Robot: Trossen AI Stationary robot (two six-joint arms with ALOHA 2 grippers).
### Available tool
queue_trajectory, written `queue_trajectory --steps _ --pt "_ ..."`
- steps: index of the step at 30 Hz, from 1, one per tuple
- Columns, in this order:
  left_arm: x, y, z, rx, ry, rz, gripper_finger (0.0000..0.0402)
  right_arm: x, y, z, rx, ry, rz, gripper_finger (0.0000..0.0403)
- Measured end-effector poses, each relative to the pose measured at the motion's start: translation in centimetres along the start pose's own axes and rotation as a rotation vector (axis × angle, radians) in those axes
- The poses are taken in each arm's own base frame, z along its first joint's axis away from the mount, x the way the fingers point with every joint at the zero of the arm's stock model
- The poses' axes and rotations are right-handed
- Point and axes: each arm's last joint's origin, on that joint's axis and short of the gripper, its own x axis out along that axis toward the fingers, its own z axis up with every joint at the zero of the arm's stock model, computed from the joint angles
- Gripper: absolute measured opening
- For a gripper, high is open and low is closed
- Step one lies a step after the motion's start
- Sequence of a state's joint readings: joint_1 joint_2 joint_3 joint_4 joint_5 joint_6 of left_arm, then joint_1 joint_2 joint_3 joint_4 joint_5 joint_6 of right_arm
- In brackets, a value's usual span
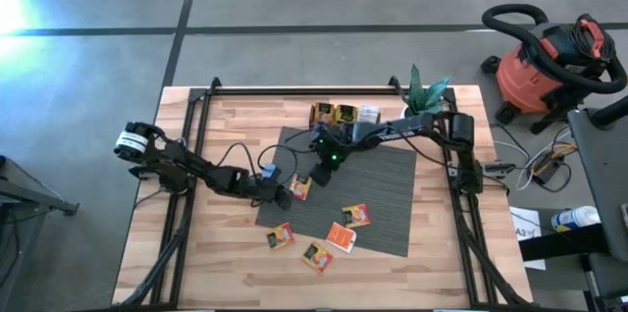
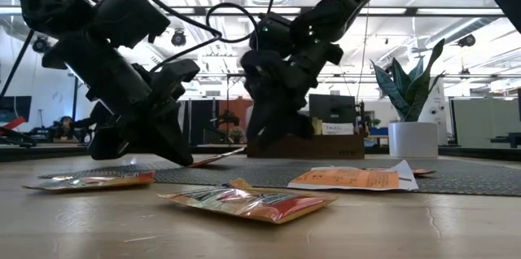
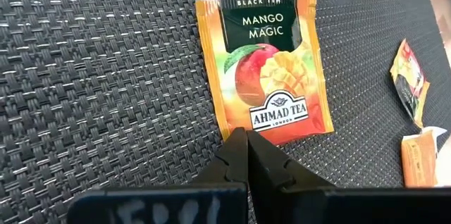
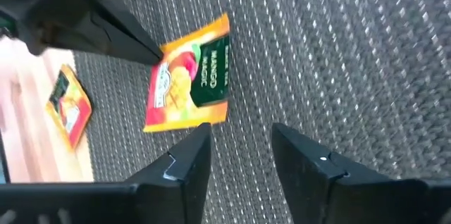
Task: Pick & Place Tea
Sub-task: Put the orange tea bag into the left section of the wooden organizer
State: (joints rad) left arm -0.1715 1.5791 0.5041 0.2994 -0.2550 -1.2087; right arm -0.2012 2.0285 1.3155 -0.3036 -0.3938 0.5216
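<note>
Orange mango sachet point(image 3: 264, 69) is tilted, its far end raised off the grey mat point(image 3: 99, 76), its edge pinched — as far as I can judge — by the closed fingers of the left gripper point(image 3: 246, 155). The right gripper point(image 4: 239, 155), fingers parted and empty, hovers just beside it. Both arms crowd one sachet, so they could knock together, or a thin-edge grip could slip. Counted on the table: five sachets point(image 1: 341, 236) — plus two or three in the tray point(image 1: 343, 114).
</note>
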Motion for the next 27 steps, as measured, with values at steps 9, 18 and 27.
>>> queue_trajectory --steps 9,18,27 --pt "0.0 0.0 0.0 0.010 -0.007 0.004 0.0000 1.5 -0.4 0.5 0.053 0.014 0.058 0.0160" --pt "0.1 0.1 0.2 0.009 -0.025 0.014 0.0000 2.4 -0.2 1.4 0.054 0.004 0.090 0.0160" --pt "0.1 0.1 0.2 0.009 -0.032 0.017 0.0000 2.3 0.1 1.8 0.060 -0.029 0.119 0.0159"
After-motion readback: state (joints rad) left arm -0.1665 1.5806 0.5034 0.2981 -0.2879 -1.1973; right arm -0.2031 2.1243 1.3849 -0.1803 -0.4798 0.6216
